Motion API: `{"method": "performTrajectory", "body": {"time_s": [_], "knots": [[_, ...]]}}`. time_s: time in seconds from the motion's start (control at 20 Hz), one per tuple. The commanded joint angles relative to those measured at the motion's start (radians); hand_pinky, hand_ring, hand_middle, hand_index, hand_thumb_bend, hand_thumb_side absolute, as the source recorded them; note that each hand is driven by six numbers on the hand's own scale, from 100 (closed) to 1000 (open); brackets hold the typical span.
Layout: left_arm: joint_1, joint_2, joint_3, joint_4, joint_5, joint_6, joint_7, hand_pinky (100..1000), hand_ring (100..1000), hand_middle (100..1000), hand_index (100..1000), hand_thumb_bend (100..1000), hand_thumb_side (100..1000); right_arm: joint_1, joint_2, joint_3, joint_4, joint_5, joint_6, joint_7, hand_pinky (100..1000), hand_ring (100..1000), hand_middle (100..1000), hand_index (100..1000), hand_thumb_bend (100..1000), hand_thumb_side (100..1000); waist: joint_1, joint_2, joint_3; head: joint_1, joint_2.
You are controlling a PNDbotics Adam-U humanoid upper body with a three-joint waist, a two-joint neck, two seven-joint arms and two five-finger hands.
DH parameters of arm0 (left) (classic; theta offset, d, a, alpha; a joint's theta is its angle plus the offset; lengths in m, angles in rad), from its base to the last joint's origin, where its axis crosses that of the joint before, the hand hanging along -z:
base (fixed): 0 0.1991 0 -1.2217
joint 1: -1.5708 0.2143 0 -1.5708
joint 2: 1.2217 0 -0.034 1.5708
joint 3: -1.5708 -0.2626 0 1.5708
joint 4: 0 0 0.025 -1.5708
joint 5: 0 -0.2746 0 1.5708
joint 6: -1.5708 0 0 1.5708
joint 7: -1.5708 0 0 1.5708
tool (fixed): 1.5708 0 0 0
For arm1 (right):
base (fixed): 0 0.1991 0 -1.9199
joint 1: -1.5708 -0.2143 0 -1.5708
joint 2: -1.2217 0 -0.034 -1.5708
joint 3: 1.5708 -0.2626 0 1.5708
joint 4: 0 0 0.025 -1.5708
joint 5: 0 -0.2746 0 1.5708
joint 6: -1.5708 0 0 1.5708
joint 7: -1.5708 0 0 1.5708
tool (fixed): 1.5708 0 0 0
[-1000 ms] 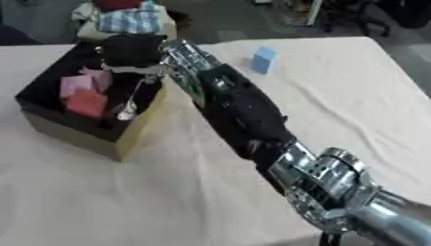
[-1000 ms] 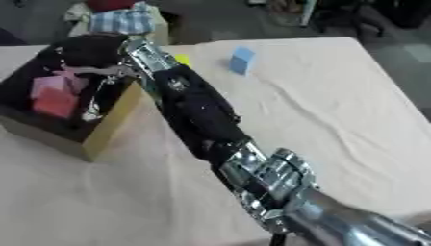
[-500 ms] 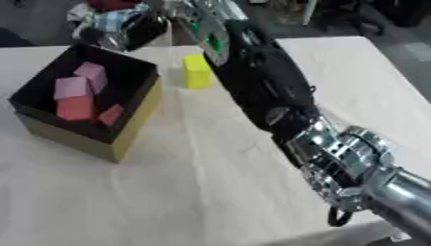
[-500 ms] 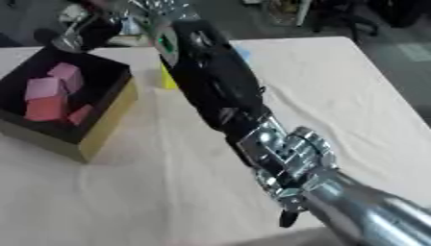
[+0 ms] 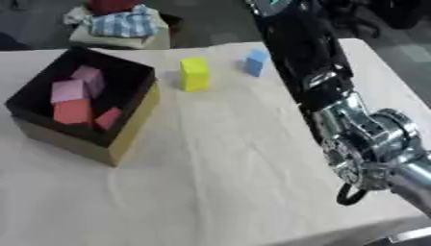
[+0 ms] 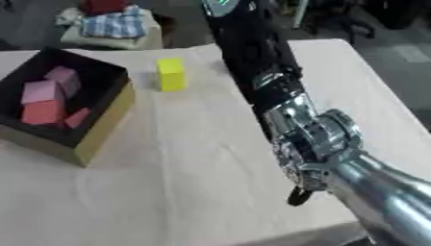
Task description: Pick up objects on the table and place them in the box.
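A big black box with tan outer walls sits on the table at about 9 o'clock. Inside it lie some blocks — two pink blocks toward the back, a red block in front of them, and a small red piece leaning beside the red one. Outside the box, just past its far right corner at about 12 o'clock, a yellow block stands upright on the pale cloth. A little to its right, at about 1 o'clock, a blue block stands near the arm (it only shows in the left eye view, because the arm covers it in the other one). The two blocks are apart and do not touch. The right arm is long and black, with a shiny silver joint at about 4 o'clock. It reaches up from the lower right side to the top edge, at about 1 o'clock. Its hand is out of the picture, so I cannot tell if the fingers are wide, narrow, or holding something. The left hand does not show at all. Behind the table, at about 11 o'clock, a pile of folded cloth rests on something low — blue checks with a red thing on top.
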State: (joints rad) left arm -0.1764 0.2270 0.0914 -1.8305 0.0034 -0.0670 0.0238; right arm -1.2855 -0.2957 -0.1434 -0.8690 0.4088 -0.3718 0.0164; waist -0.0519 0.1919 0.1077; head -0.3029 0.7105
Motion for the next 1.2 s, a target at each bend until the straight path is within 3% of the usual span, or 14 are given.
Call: {"method": "performTrajectory", "body": {"time_s": [0.05,0.4,0.75,0.95,1.2], "knots": [[-0.005,0.017,0.009,-0.009,-0.004,-0.002,0.006,846,701,684,878,100,692,-0.027,-0.061,-0.054,0.097,-0.113,0.070,-0.062,745,709,787,924,100,521,-0.006,-0.016,0.002,-0.010,-0.010],[-0.005,0.017,0.012,-0.010,-0.006,-0.002,0.008,846,700,683,878,100,692,0.009,-0.115,-0.066,0.366,-0.176,0.130,-0.196,742,696,778,916,100,635,-0.010,-0.016,-0.001,-0.013,-0.007],[-0.005,0.019,0.015,-0.010,-0.006,-0.002,0.012,846,699,682,878,100,692,0.034,-0.141,-0.012,0.552,-0.206,0.103,-0.268,751,706,783,921,100,659,-0.008,-0.013,0.001,-0.011,-0.006],[-0.004,0.020,0.014,-0.010,-0.007,-0.002,0.010,846,699,682,878,100,692,0.037,-0.153,0.027,0.606,-0.149,0.103,-0.282,770,741,804,933,100,631,-0.008,-0.011,0.000,-0.010,-0.005],[-0.004,0.020,0.015,-0.010,-0.008,-0.003,0.011,846,699,681,878,100,693,0.044,-0.158,0.043,0.642,-0.026,0.157,-0.301,791,770,824,942,100,612,-0.007,-0.009,0.001,-0.013,-0.004]]}}
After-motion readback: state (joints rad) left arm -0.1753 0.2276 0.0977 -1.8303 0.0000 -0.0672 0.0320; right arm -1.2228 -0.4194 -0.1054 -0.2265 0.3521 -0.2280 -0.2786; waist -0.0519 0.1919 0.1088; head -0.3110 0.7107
